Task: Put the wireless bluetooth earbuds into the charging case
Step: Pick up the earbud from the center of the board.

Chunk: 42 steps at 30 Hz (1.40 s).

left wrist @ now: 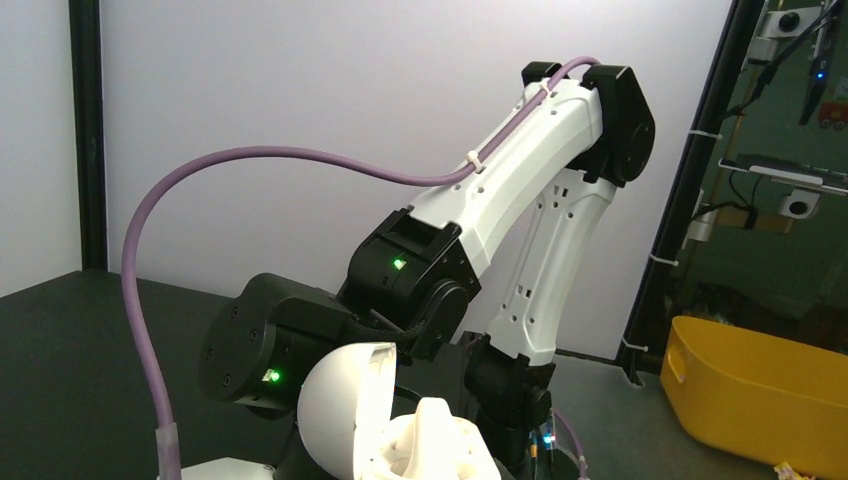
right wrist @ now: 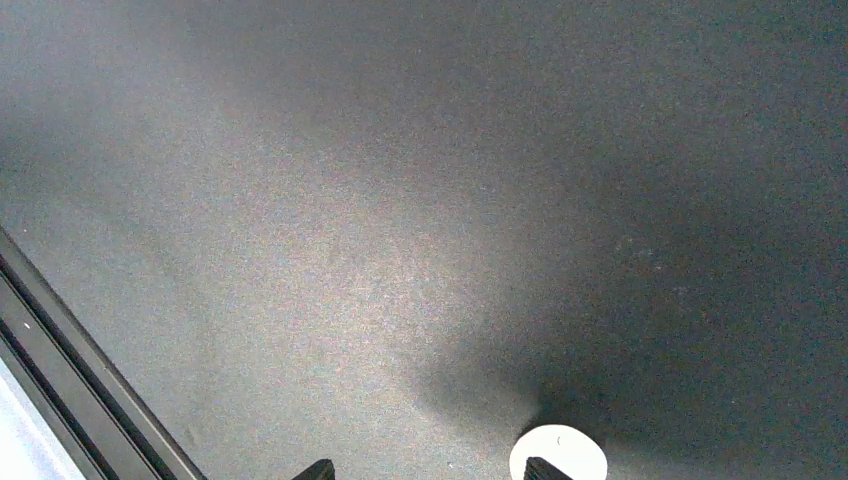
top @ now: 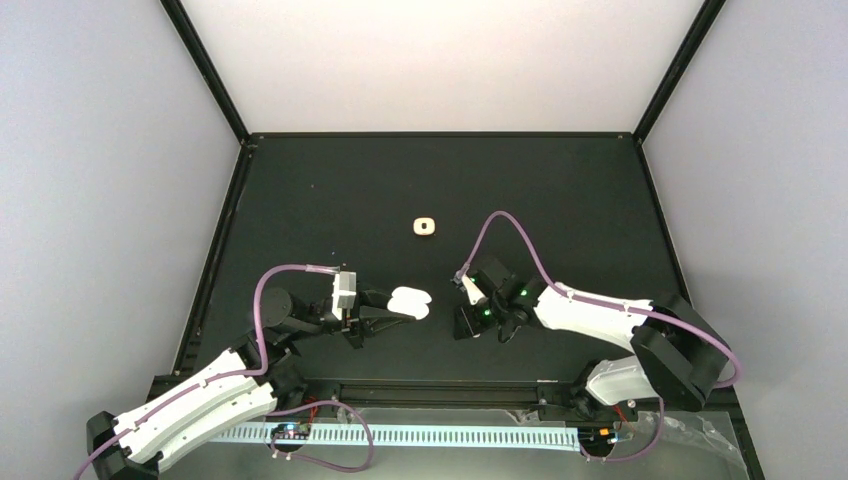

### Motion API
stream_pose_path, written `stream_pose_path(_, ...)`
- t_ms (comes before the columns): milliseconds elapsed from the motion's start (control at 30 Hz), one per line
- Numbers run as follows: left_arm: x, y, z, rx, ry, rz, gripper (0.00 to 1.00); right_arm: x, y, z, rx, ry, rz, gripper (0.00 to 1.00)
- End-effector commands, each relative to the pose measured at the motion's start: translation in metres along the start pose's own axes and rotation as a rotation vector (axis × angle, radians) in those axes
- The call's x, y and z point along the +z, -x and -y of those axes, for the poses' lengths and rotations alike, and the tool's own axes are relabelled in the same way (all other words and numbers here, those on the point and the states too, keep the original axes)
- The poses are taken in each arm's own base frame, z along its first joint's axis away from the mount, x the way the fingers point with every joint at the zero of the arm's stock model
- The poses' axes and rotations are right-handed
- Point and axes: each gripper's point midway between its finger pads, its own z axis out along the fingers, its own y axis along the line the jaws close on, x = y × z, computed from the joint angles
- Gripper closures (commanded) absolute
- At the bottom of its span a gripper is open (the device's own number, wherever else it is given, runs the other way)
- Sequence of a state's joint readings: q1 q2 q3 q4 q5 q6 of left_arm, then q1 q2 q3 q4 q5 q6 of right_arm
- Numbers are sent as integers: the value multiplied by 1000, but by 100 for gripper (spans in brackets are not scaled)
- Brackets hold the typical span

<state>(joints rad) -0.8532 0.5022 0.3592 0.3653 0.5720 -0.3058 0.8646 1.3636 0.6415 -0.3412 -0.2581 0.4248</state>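
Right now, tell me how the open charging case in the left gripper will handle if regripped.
The charging case looks smooth and rounded, so it may slip or twist in the left gripper. Its lid stands open, so the hinge is probably the fragile part.

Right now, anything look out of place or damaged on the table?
Nothing looks spilled or damaged. One small cream piece lies alone mid-table, well away from the charging case, which the left gripper holds with its lid open. Too small to tell what that piece is.
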Motion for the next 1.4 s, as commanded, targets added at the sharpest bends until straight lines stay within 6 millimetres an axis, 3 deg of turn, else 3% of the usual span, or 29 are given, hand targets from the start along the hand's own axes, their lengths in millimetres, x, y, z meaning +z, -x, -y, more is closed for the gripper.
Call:
stream_pose_path(0, 0, 1, 1, 16, 3, 4, 98, 4, -6, 10, 2, -42, -7, 51)
stream_pose_path(567, 1, 1, 0, 13, 7, 4, 98, -3, -18, 38, 13, -179, 1, 60)
stream_pose_path(967, 1, 0, -1, 11, 11, 2, 98, -6, -17, 48, 33, -241, 9, 73)
stream_pose_path(1367, 1, 0, -1, 11, 11, 1, 98, -9, -17, 54, 53, -275, 12, 76)
